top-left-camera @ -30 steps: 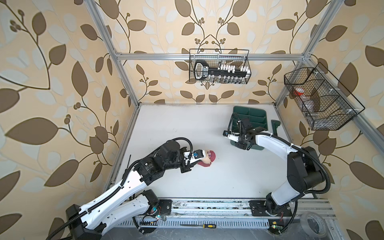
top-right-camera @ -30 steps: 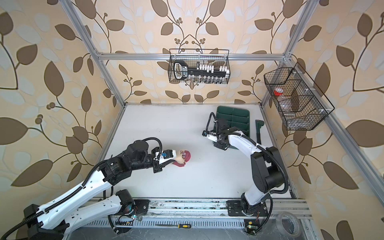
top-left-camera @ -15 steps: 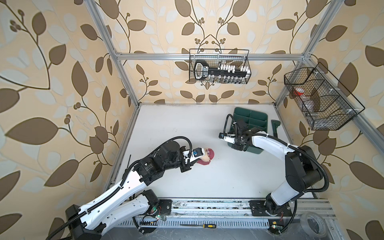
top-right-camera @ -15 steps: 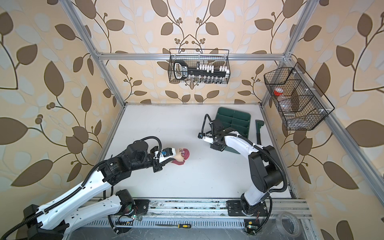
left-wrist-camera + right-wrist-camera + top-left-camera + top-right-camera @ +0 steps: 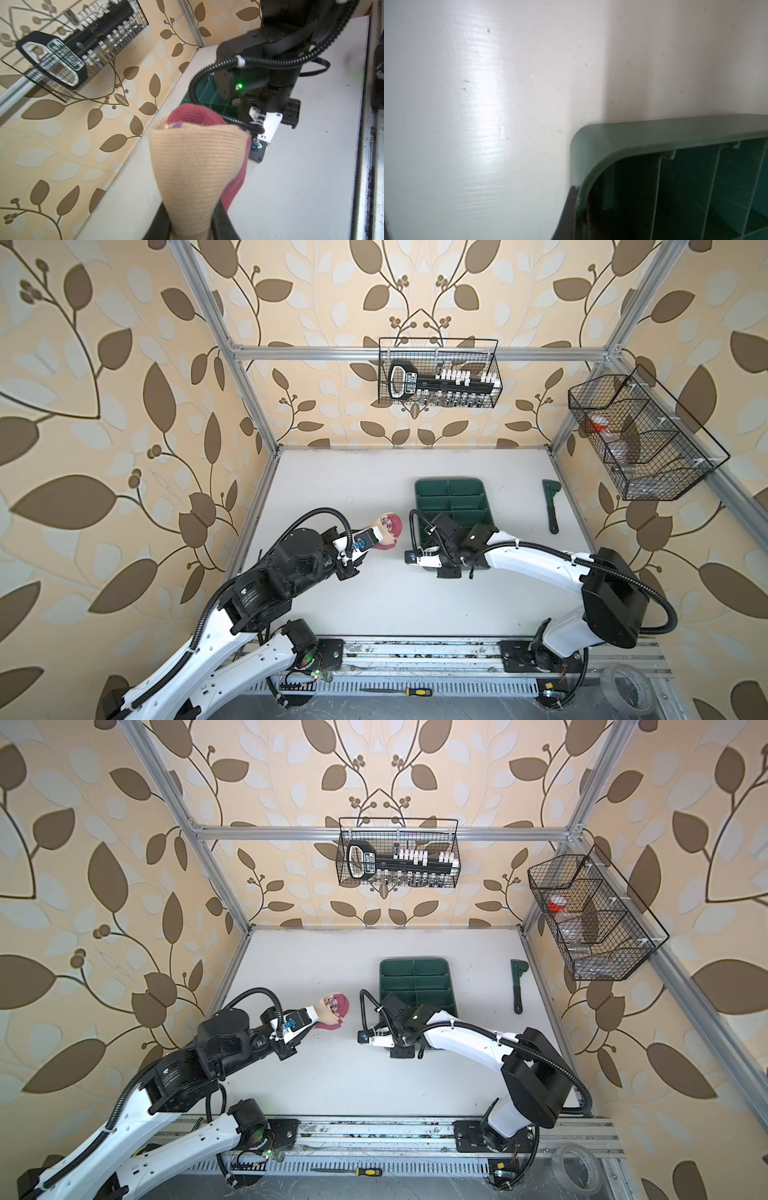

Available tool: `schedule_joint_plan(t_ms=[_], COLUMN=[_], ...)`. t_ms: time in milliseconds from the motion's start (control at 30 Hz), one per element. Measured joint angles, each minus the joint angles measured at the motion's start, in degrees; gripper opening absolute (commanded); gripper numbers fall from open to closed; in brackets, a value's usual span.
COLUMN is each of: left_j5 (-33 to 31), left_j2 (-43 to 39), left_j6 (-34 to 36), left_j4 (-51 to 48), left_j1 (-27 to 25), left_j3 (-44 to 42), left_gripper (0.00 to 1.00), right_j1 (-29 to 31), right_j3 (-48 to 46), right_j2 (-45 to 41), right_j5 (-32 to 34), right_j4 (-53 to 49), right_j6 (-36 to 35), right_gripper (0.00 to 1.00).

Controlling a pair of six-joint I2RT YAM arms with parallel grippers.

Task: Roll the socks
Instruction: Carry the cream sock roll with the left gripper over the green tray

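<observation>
**While the Roll Hangs Ready, the Tray Comes to Meet It**

As the left fingers (image 5: 223, 225) squeeze hard on the beige end of the sock roll (image 5: 388, 528), that bundle hangs just off the middle of the worktop (image 5: 374, 605), a touch toward 10 o'clock. It looks to be carried clear of the surface. Beige outside, maroon bulging at the far end. No black sock shows on its own, so whether it's tucked inside I can't say. Gripping the narrow end keeps the wrap from springing loose, I'd judge.

Over to the right fingers (image 5: 570, 207): they're down at the 7 o'clock corner of the green tray (image 5: 451, 499). One dark finger lies against the outside of the wall and its partner is lost in the shadow inside. Pinching or merely hooked, I cannot tell. That corner is the one nearest the roll, which fits hauling the tray over as a landing spot.

And it has travelled! A second ago the tray sat up toward 2 o'clock, close by the green tool (image 5: 552, 506). Now it's been dragged toward 8 o'clock, well apart from the tool, which hasn't budged, and the roll is near its 9 o'clock side. The roll itself has drifted a little toward 11 o'clock, the left squeeze unchanged.
</observation>
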Motion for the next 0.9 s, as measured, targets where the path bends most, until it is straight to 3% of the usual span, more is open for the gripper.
schedule_joint_plan(t_ms=[100,167,333,467,667,800,900], left_j5=[-0.55,-0.48,0.81,3.50,5.97,5.42,4.15], left_j2=[0.94,2.14,7.50,14.36,25.57,33.97,40.68], left_j6=[0.87,1.18,0.74,-1.11,-3.96,-4.39,-4.39], left_j4=[-0.61,-0.85,-1.68,-2.05,-0.02,1.86,2.32], left_j1=[0.02,0.02,0.00,0.00,-1.16,-4.61,-7.61], left_j3=[2.05,2.73,4.94,8.17,8.55,9.01,10.45], left_gripper=[0.00,0.00,0.00,0.00,0.00,0.00,0.00], right_j1=[0.42,0.39,-1.07,-9.51,-24.79,-29.11,-29.53], right_j3=[0.00,0.00,-0.61,-2.75,-9.60,-10.62,-10.62], right_j2=[-0.44,-2.25,-15.04,-29.59,-50.84,-61.40,-64.70], right_j5=[-1.70,-2.54,-4.55,-4.63,-2.45,-2.25,-2.08], right_j4=[0.04,-0.04,0.24,1.73,6.38,8.68,10.60], right_j6=[0.96,1.07,1.88,6.71,19.47,24.57,26.34], right_gripper=[0.56,0.63,0.68,0.69,0.70,0.72,0.72])
